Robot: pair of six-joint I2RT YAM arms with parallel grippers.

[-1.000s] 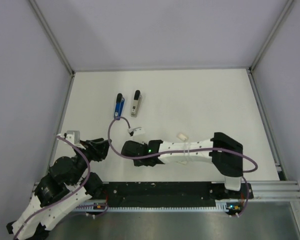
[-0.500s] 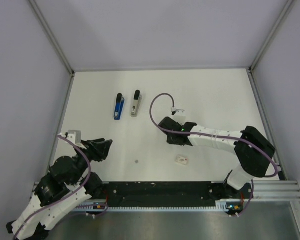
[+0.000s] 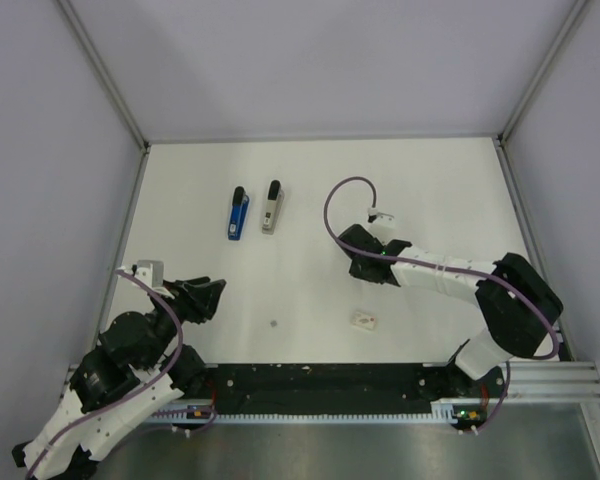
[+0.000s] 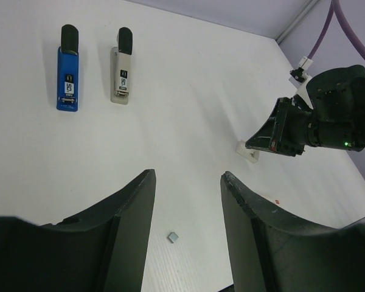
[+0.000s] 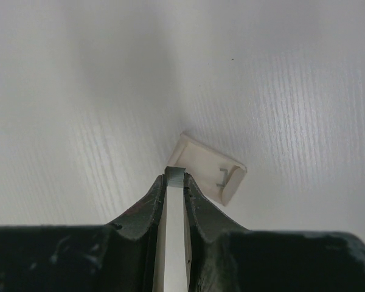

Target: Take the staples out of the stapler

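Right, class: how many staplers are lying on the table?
2. The blue stapler lies at the far left; the beige stapler lies just right of it, parallel and apart. None appears hidden.

I'm looking at a white table point(image 3: 430, 190) closed in by pale lilac-grey walls point(image 3: 320, 60), with metal posts point(image 3: 105, 75) rising from its two far corners. A black rail point(image 3: 320, 380) runs along the near edge. A small white tray point(image 3: 365, 320) lies on the table's near part, right of centre.
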